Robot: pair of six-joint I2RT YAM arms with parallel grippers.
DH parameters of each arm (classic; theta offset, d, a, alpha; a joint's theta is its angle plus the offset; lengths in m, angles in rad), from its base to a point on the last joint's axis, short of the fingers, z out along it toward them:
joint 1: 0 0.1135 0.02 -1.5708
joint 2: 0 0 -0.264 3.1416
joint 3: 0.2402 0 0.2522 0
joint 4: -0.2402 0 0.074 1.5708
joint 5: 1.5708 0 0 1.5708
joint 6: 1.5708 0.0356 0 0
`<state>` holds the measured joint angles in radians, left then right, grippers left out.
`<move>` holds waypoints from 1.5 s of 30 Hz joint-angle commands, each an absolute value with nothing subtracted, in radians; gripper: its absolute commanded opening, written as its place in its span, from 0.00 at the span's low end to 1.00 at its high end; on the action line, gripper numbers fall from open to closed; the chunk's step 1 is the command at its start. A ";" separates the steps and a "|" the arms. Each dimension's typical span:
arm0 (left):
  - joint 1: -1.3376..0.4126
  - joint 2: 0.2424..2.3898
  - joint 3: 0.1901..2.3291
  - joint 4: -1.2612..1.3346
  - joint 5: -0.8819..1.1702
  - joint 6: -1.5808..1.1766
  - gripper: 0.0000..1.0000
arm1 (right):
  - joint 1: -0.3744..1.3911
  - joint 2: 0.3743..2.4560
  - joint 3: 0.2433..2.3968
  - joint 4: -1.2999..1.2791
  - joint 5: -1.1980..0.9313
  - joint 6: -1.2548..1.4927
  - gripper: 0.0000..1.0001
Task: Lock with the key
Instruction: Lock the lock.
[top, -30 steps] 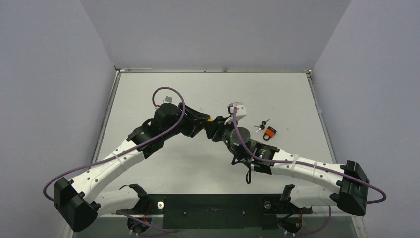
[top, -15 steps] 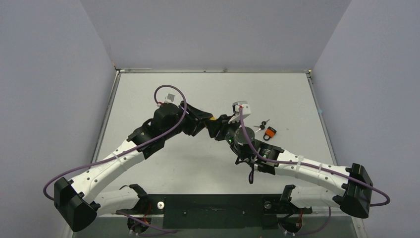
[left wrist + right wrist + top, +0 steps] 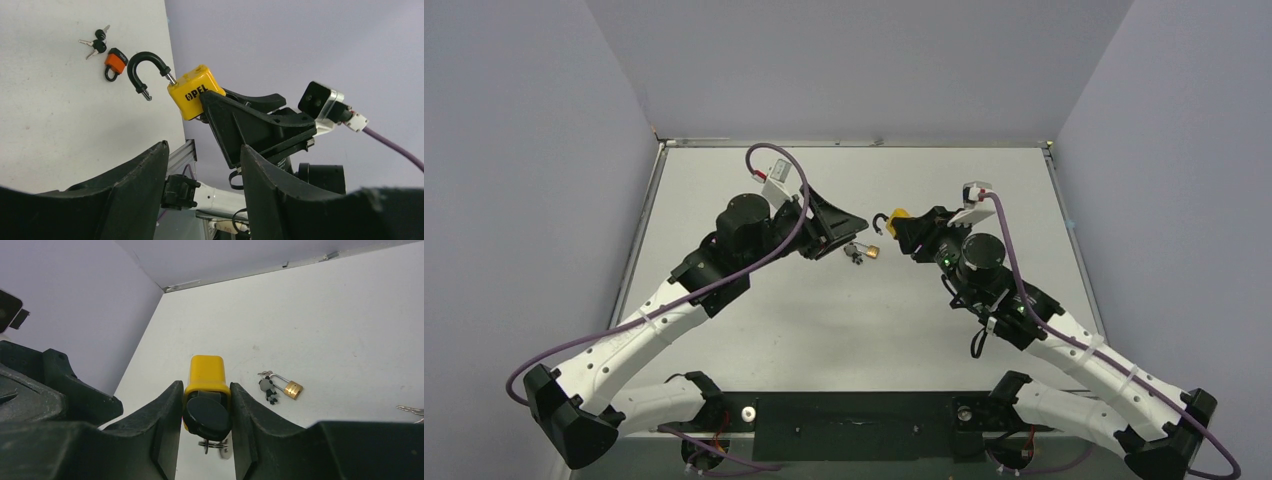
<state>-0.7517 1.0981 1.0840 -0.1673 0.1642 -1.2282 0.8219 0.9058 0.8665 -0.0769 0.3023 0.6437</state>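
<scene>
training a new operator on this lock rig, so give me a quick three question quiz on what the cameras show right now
1. Multiple choice: what holds the yellow padlock?
A) the left gripper
B) the right gripper
C) nothing, it lies loose

2. True or false: the shackle of the yellow padlock is closed.

3. Fill in: in the left wrist view, the bunch of black-headed keys lies on the table next to a small ____ padlock.

Key:
1. B
2. False. The shackle stands open.
3. Orange. It is the orange padlock.
</scene>
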 commanded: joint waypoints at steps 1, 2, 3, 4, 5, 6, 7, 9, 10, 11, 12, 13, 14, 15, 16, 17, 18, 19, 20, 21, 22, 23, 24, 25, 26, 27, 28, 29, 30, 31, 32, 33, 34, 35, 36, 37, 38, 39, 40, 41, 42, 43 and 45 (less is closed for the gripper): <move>-0.753 1.077 1.207 -0.185 0.232 -0.971 0.54 | 0.764 0.850 0.978 -0.096 0.189 0.635 0.00; -0.754 1.080 1.264 -0.225 0.215 -0.909 0.54 | 0.746 0.846 0.991 -0.127 0.158 0.635 0.00; -0.755 1.078 1.285 -0.283 0.213 -0.776 0.55 | 0.710 0.836 1.017 -0.142 0.082 0.637 0.00; -0.755 1.068 1.312 -0.307 0.213 -0.712 0.55 | 0.680 0.826 1.028 -0.168 0.046 0.640 0.00; -0.756 1.058 1.320 -0.346 0.206 -0.604 0.55 | 0.644 0.822 1.048 -0.180 -0.056 0.653 0.00; -0.756 1.040 1.325 -0.357 0.203 -0.505 0.55 | 0.624 0.815 1.056 -0.195 -0.112 0.675 0.00; -0.761 1.015 1.319 -0.369 0.210 -0.454 0.55 | 0.579 0.813 1.071 -0.205 -0.213 0.687 0.00; -0.797 0.969 1.293 -0.368 0.161 -0.326 0.55 | 0.514 0.813 1.093 -0.214 -0.361 0.743 0.00; -0.817 0.953 1.281 -0.362 0.134 -0.257 0.55 | 0.482 0.814 1.104 -0.215 -0.403 0.781 0.00; -0.860 0.927 1.257 -0.346 0.079 -0.224 0.56 | 0.471 0.816 1.109 -0.213 -0.476 0.800 0.00; -0.881 0.916 1.244 -0.334 0.053 -0.169 0.56 | 0.456 0.816 1.120 -0.213 -0.504 0.834 0.00; -0.917 0.899 1.217 -0.302 0.007 -0.144 0.56 | 0.452 0.816 1.127 -0.209 -0.553 0.849 0.00; -0.933 0.892 1.201 -0.285 -0.010 -0.093 0.56 | 0.446 0.817 1.139 -0.202 -0.595 0.882 0.00; -0.964 0.883 1.172 -0.244 -0.032 -0.073 0.56 | 0.445 0.817 1.146 -0.189 -0.612 0.899 0.00; -0.989 0.880 1.160 -0.206 -0.042 -0.033 0.56 | 0.443 0.822 1.162 -0.184 -0.641 0.930 0.00; -1.002 0.874 1.131 -0.185 -0.052 -0.019 0.56 | 0.442 0.828 1.169 -0.173 -0.654 0.945 0.00; -1.027 0.870 1.114 -0.134 -0.056 0.042 0.56 | 0.442 0.829 1.182 -0.167 -0.675 0.973 0.00; -1.040 0.857 1.080 -0.104 -0.071 0.069 0.56 | 0.442 0.834 1.186 -0.153 -0.688 0.987 0.00; -1.066 0.849 1.057 -0.045 -0.076 0.125 0.56 | 0.443 0.838 1.192 -0.142 -0.712 1.016 0.00; -1.080 0.828 1.011 -0.003 -0.088 0.155 0.56 | 0.443 0.839 1.192 -0.113 -0.723 1.034 0.00; -1.106 0.821 0.975 0.057 -0.099 0.215 0.56 | 0.443 0.841 1.189 -0.094 -0.745 1.073 0.00; -1.118 0.812 0.959 0.078 -0.123 0.277 0.56 | 0.443 0.842 1.184 -0.053 -0.755 1.113 0.00; -1.141 0.808 0.934 0.111 -0.146 0.310 0.56 | 0.444 0.843 1.178 -0.022 -0.774 1.131 0.00; -1.151 0.801 0.923 0.127 -0.160 0.368 0.56 | 0.444 0.844 1.176 -0.015 -0.780 1.154 0.00; -1.169 0.798 0.904 0.165 -0.190 0.391 0.56 | 0.444 0.844 1.176 -0.010 -0.788 1.159 0.00; -1.177 0.790 0.895 0.185 -0.200 0.424 0.56 | 0.445 0.844 1.176 -0.012 -0.791 1.164 0.00; -1.184 0.783 0.883 0.221 -0.212 0.434 0.56 | 0.446 0.844 1.176 -0.019 -0.795 1.164 0.00; -1.186 0.781 0.881 0.232 -0.215 0.445 0.56 | 0.447 0.846 1.175 -0.025 -0.799 1.160 0.00; -1.188 0.781 0.879 0.249 -0.218 0.449 0.56 | 0.450 0.846 1.174 -0.034 -0.800 1.159 0.00; -1.188 0.780 0.880 0.255 -0.219 0.458 0.56 | 0.455 0.848 1.171 -0.037 -0.801 1.157 0.00; -1.190 0.782 0.881 0.264 -0.221 0.463 0.56 | 0.459 0.850 1.170 -0.046 -0.800 1.153 0.00; -1.190 0.784 0.883 0.266 -0.223 0.472 0.57 | 0.472 0.852 1.171 -0.054 -0.793 1.139 0.00; -1.190 0.785 0.884 0.274 -0.225 0.476 0.56 | 0.479 0.854 1.174 -0.077 -0.790 1.128 0.00; -1.190 0.784 0.886 0.276 -0.224 0.481 0.56 | 0.495 0.858 1.180 -0.090 -0.782 1.104 0.00; -1.191 0.786 0.892 0.279 -0.222 0.483 0.56 | 0.504 0.861 1.183 -0.118 -0.778 1.091 0.00; -1.192 0.786 0.901 0.272 -0.220 0.486 0.56 | 0.521 0.864 1.190 -0.145 -0.767 1.068 0.00; -1.191 0.791 0.906 0.268 -0.214 0.487 0.56 | 0.529 0.869 1.195 -0.164 -0.759 1.039 0.00; -1.192 0.793 0.916 0.257 -0.210 0.488 0.56 | 0.541 0.871 1.203 -0.180 -0.747 1.026 0.00; -1.192 0.795 0.922 0.251 -0.201 0.485 0.57 | 0.546 0.874 1.206 -0.198 -0.743 1.011 0.00; -1.191 0.798 0.933 0.238 -0.192 0.483 0.56 | 0.553 0.877 1.207 -0.204 -0.741 1.008 0.00; -1.192 0.802 0.937 0.231 -0.190 0.482 0.56 | 0.557 0.878 1.206 -0.206 -0.739 1.000 0.00; -1.192 0.804 0.943 0.223 -0.188 0.481 0.57 | 0.560 0.879 1.208 -0.215 -0.732 0.994 0.00; -1.192 0.802 0.945 0.218 -0.179 0.471 0.56 | 0.564 0.881 1.216 -0.249 -0.720 0.963 0.00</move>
